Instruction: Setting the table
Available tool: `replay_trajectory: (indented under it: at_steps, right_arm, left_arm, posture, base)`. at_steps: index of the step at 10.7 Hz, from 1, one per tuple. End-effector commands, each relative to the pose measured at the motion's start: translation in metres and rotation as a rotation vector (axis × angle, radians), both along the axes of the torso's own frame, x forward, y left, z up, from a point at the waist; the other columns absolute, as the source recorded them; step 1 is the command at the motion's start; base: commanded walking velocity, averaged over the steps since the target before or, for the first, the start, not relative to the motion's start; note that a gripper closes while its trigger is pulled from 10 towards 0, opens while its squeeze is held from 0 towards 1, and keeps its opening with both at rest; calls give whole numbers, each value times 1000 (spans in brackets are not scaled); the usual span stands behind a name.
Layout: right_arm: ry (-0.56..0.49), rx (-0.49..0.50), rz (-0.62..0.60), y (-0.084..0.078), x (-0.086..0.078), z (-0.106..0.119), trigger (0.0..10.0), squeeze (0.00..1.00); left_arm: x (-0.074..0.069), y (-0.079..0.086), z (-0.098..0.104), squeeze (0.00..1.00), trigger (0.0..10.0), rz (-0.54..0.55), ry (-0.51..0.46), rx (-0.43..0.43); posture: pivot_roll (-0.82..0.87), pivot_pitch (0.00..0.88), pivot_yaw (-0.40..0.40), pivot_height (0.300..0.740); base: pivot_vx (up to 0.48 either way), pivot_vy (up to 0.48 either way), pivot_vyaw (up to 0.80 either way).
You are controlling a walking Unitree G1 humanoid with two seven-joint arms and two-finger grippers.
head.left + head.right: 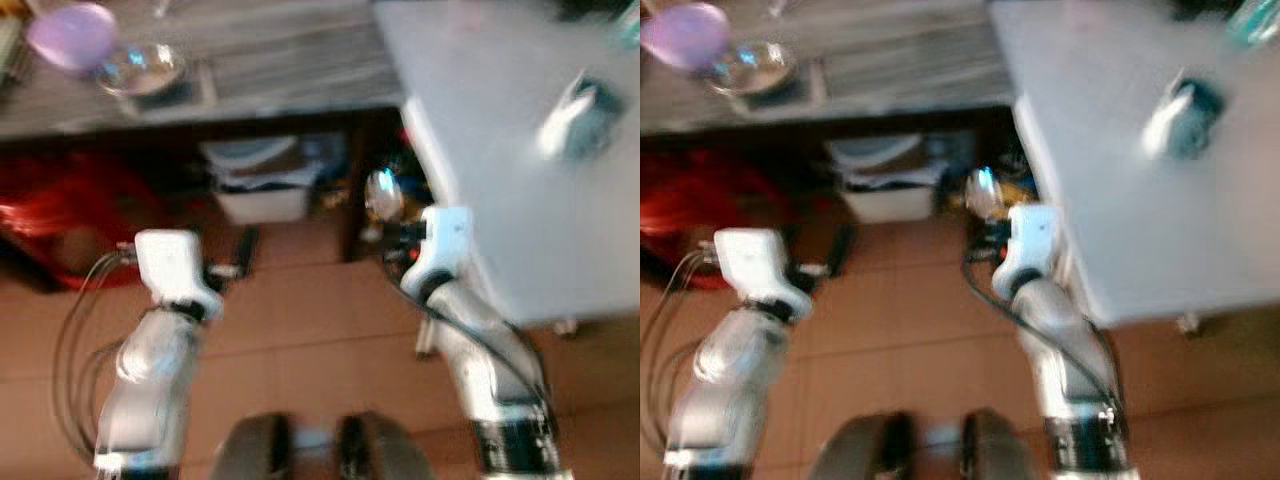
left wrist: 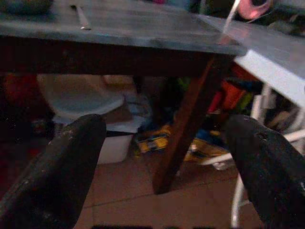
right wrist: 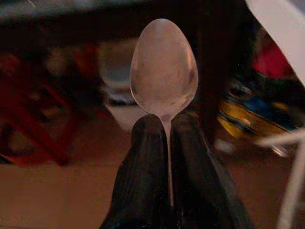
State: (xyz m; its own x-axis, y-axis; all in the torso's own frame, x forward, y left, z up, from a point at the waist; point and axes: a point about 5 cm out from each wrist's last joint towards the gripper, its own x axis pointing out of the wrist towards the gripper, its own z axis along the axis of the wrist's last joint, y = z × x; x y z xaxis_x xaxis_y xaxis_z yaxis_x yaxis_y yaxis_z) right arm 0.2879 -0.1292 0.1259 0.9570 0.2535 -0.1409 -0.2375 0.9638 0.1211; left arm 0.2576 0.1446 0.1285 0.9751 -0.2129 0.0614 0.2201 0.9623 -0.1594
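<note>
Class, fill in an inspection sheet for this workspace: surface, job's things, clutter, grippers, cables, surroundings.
Surface: grey wooden table beside a white table.
Job's things: spoon; glass bowl and purple bowl on the wooden table.
Clutter: teal object on the white table, blurred.
Grippers: right gripper shut on the spoon; left gripper open, holding nothing.
Cables: cable looped beside the left arm.
Surroundings: white bin under the table; tiled floor.

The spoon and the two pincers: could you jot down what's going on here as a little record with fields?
Right pincer: shut on the spoon, gripping its neck, bowl pointing outward
Left pincer: open, holding nothing
Height: both just above tabletop height, above the tiled floor
Ahead: wooden table with a glass bowl and purple bowl
To the right: white table
</note>
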Motion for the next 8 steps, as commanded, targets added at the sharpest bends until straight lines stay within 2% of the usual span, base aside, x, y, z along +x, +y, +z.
replay_trajectory:
  at_steps: [1, 3, 4, 5, 8]
  right_arm:
    - [-36, 4, -8, 0, 0, 5, 0, 0]
    - [-100, -17, -28, -5, 3, 15, 0, 0]
    - [-120, -14, -1, -5, 4, 18, 2863, 0]
    - [-138, -62, -19, -8, 6, 19, 10000, 0]
    - [-139, -47, -28, -6, 6, 16, 10000, 0]
  left_arm:
    - [0, 6, -1, 0, 10000, 31, 0, 19]
    - [3, 3, 1, 0, 10000, 39, -15, 12]
    - [3, 1, 2, 0, 10000, 37, -24, 14]
    - [4, 0, 2, 0, 10000, 35, -28, 16]
    - [0, -6, 0, 0, 10000, 24, -24, 16]
  posture:
    - [-24, 170, -14, 740]
    - [-27, 165, -15, 740]
    - [-29, 165, -15, 740]
    - [-33, 161, -16, 740]
    - [-32, 159, -11, 740]
  base:
    - [322, 356, 0]
    - [456, 0, 0]
    - [480, 0, 0]
    - [480, 0, 0]
    - [453, 0, 0]
